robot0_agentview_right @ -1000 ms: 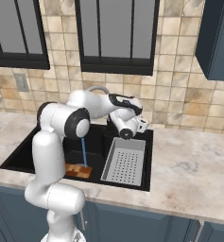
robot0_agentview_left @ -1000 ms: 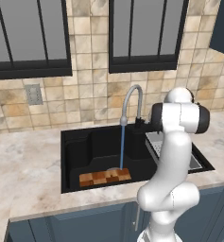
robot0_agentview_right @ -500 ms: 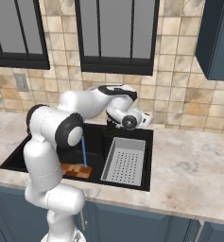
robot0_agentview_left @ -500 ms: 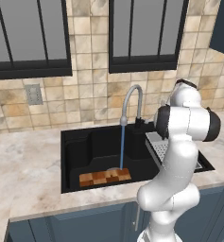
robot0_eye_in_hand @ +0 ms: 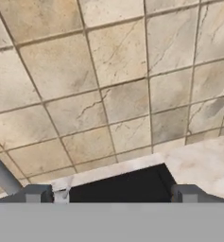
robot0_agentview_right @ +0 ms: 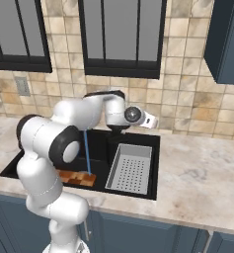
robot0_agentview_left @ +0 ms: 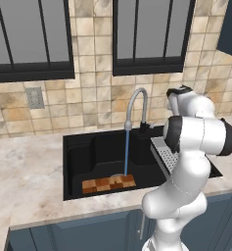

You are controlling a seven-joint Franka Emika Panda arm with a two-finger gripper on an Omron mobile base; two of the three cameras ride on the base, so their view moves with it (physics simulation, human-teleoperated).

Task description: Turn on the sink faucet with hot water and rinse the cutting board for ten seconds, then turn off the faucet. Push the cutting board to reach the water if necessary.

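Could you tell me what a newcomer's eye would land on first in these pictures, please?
Probably the water, a thin blue stream falling from the sink faucet onto the checkered cutting board at the front of the black sink. Next, the white arm, with its gripper raised near the tiled wall above the grey drainer tray.

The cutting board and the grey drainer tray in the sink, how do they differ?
The cutting board is checkered tan and brown wood; the drainer tray is plain grey with rows of holes. The board is flat and solid; the tray has raised walls. The water lands at the board's edge, while none reaches the tray. Both are rectangular and sit in the sink.
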